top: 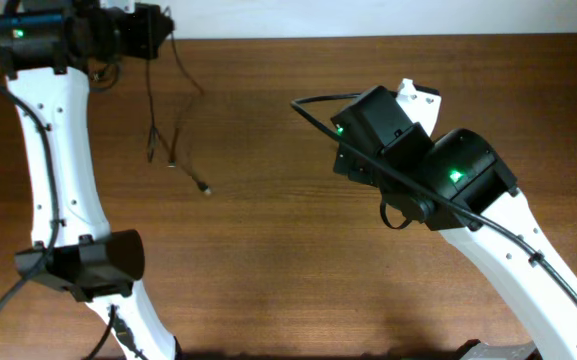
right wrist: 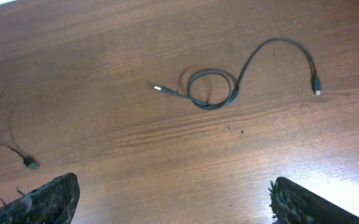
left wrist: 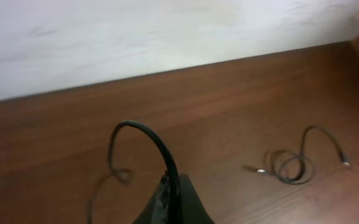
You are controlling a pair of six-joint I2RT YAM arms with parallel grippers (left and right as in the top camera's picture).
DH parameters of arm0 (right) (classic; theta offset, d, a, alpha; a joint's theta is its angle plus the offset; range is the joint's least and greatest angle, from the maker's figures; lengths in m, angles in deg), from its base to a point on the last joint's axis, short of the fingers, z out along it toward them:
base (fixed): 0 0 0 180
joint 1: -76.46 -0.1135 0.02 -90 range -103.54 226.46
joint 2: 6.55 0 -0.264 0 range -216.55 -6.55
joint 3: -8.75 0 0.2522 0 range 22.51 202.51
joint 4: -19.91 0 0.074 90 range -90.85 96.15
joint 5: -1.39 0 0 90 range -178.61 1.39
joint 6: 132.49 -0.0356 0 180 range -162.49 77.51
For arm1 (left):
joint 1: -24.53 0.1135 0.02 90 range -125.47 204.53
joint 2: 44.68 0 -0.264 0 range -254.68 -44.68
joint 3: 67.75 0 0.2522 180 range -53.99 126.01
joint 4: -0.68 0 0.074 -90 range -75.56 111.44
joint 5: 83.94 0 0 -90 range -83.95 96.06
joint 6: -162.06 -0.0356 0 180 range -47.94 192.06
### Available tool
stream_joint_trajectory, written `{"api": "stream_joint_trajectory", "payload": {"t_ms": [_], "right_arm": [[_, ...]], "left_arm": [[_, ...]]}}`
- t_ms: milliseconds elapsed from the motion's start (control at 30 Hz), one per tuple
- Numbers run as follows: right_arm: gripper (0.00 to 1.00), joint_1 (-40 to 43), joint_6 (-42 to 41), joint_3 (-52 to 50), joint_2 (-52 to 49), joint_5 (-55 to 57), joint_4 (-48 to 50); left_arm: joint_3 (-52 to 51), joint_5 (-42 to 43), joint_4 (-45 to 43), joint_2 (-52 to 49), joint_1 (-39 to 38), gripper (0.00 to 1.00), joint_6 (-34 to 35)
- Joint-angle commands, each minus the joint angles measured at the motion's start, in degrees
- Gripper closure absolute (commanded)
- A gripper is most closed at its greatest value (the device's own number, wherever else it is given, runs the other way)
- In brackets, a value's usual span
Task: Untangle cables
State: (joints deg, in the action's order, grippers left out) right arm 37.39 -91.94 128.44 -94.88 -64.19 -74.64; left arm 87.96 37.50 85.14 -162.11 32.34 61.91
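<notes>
My left gripper (left wrist: 170, 198) sits at the far left corner of the table (top: 288, 260), jaws pressed together and pinching the held cable (left wrist: 143, 132). On the left wrist camera it arcs up out of the fingers and drops back to the wood on the left. From overhead I see thin strands (top: 151, 100) running from that gripper out across the table, with small plugs (top: 205, 188) at their ends lying near one another. My right gripper (right wrist: 173, 186) hangs over the right half of the table with its fingers (right wrist: 48, 199) spread wide and nothing between them. Ahead of it on the right wrist camera lies the loose cable (right wrist: 213, 87), flat on the wood. It is coiled into one small loop in the middle, with a plug at each end and its right tail curving away in an arch. It touches neither gripper. A coil like it shows on the left wrist camera, well off to the right. In the overhead view I cannot find it, so I cannot place it from there.
</notes>
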Motion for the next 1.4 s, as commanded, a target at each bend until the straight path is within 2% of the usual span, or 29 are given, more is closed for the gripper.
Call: {"api": "stream_joint_trajectory", "payload": {"t_ms": [0, 100, 200, 267, 367, 600, 700, 867, 900, 933, 967, 1167, 1267, 1300, 1367], "right_arm": [[0.01, 0.1, 0.2, 0.0, -0.2, -0.9, 0.0], [0.01, 0.1, 0.3, 0.0, -0.2, -0.9, 0.0], [0.01, 0.1, 1.2, 0.0, -0.2, -0.9, 0.0], [0.01, 0.1, 1.2, 0.0, -0.2, -0.9, 0.3], [0.01, 0.1, 1.2, 0.0, -0.2, -0.9, 0.6], [0.01, 0.1, 1.2, 0.0, -0.2, -0.9, 0.6], [0.01, 0.1, 1.2, 0.0, -0.2, -0.9, 0.3], [0.01, 0.1, 1.2, 0.0, -0.2, -0.9, 0.6], [0.01, 0.1, 1.2, 0.0, -0.2, -0.9, 0.8], [0.01, 0.1, 1.2, 0.0, -0.2, -0.8, 1.0], [0.01, 0.1, 1.2, 0.0, -0.2, -0.8, 1.1], [0.01, 0.1, 1.2, 0.0, -0.2, -0.9, 1.1], [0.01, 0.1, 1.3, 0.0, -0.2, -0.9, 0.6], [0.01, 0.1, 2.0, 0.0, -0.2, -0.9, 0.4], [0.01, 0.1, 2.8, 0.0, -0.2, -0.9, 0.0]], "left_arm": [[0.6, -1.3, 0.0, -5.3, 7.3, 1.0, -2.2], [0.6, -2.0, -2.4, -8.6, 12.8, 1.0, -2.2], [0.6, -7.8, -5.9, -12.2, 19.5, 1.0, -2.1], [0.6, -7.8, -7.3, -15.0, 23.4, 1.0, -2.1], [0.6, -11.0, -9.6, -19.9, 27.8, 1.0, 0.7], [0.6, -13.5, -17.6, -29.4, 34.1, 1.0, 1.5], [0.6, -19.4, -21.3, -30.5, 35.8, 1.0, 1.6], [0.6, -19.6, -29.3, -30.4, 38.9, 0.98, 4.6], [0.6, -19.0, -31.2, -30.4, 39.2, 0.71, 6.1], [0.6, -18.1, -32.3, -30.4, 39.2, 0.54, 7.5], [0.6, -16.7, -33.3, -30.4, 39.2, 0.01, 8.6], [0.6, -11.6, -32.1, -30.4, 38.6, 0.01, 9.5], [0.6, -11.7, -29.4, -30.5, 38.3, 0.01, 9.5], [0.6, -11.8, -29.0, -30.5, 38.2, 0.01, 9.5], [0.6, -17.6, -26.0, -30.5, 38.1, 0.0, 9.5]]}}
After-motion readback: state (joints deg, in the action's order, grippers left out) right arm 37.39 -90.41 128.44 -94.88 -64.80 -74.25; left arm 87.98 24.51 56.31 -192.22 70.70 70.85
